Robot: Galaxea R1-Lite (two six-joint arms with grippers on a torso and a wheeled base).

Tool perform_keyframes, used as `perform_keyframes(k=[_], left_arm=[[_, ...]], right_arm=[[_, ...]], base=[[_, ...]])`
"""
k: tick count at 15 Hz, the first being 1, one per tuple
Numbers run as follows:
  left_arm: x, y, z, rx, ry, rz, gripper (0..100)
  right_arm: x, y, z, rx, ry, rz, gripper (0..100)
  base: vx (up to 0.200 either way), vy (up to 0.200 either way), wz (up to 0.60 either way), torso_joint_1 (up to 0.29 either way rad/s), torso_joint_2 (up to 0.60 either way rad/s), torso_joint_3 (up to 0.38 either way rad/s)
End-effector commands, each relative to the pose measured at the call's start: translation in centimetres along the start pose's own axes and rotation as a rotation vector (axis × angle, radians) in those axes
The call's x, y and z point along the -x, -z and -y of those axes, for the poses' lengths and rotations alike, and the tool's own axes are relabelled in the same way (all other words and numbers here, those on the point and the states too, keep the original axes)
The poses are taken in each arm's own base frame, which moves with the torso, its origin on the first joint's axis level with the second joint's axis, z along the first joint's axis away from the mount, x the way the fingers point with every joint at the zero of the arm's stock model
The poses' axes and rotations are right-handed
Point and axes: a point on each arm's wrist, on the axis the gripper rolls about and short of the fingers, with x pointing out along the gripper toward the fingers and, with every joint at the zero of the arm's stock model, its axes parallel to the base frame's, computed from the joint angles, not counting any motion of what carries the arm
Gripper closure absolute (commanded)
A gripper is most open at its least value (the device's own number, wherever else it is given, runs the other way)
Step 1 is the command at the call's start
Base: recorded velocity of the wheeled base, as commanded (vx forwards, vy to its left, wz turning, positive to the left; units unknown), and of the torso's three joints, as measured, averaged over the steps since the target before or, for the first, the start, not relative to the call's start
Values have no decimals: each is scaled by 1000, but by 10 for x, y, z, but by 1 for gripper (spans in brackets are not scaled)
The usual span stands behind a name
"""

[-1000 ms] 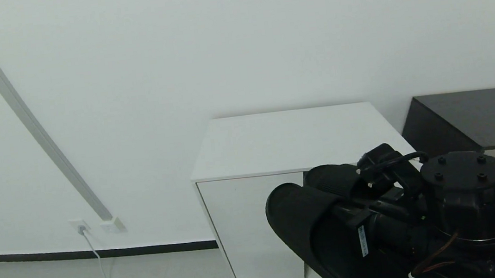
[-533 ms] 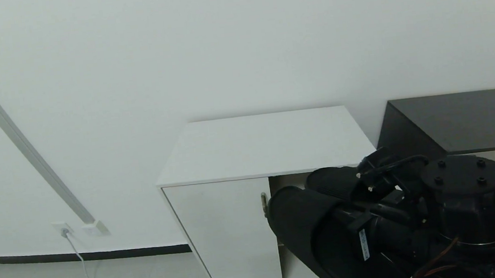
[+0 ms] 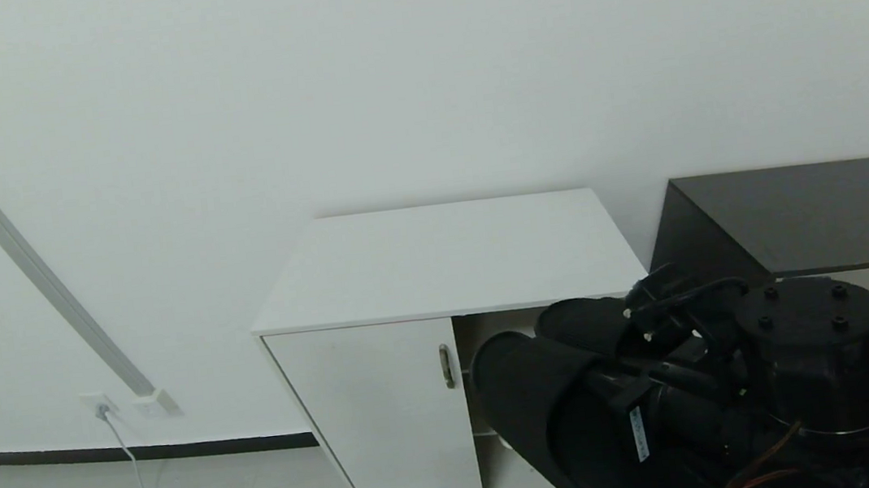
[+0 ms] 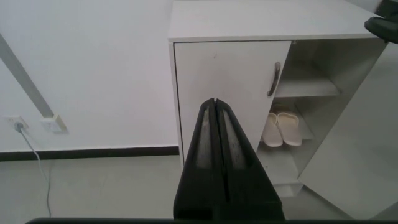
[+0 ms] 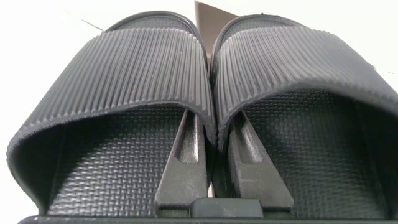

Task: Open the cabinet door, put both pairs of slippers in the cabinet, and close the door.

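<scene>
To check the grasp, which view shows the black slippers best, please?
The right wrist view: the black slippers sit side by side, the right pincer clamping their adjoining straps. The head view shows them sidelong before the cabinet; the left wrist view, an edge.

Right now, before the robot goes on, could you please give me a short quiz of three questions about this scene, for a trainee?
1. True or false: the left door of the white cabinet is closed, and the right half stands open.
2. What does the right gripper hold? A) a pair of black slippers B) a towel C) nothing
3. Fill in: the pale slippers lie on a ____ inside the cabinet.
Key: 1 true; 2 A; 3 shelf.
</scene>
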Motion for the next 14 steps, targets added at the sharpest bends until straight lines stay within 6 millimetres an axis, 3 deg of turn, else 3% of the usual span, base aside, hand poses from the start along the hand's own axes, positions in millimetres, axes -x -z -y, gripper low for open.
perform_keyframes(k=[1, 14], left_arm=[[0, 0, 0, 0, 0, -1, 100], [0, 0, 0, 0, 0, -1, 100]], right_arm=[[-1, 1, 0, 2, 1, -4, 100], [0, 9, 0, 29, -1, -33, 100]], base=[[0, 0, 0, 0, 0, 0], [0, 0, 0, -18, 38, 22]])
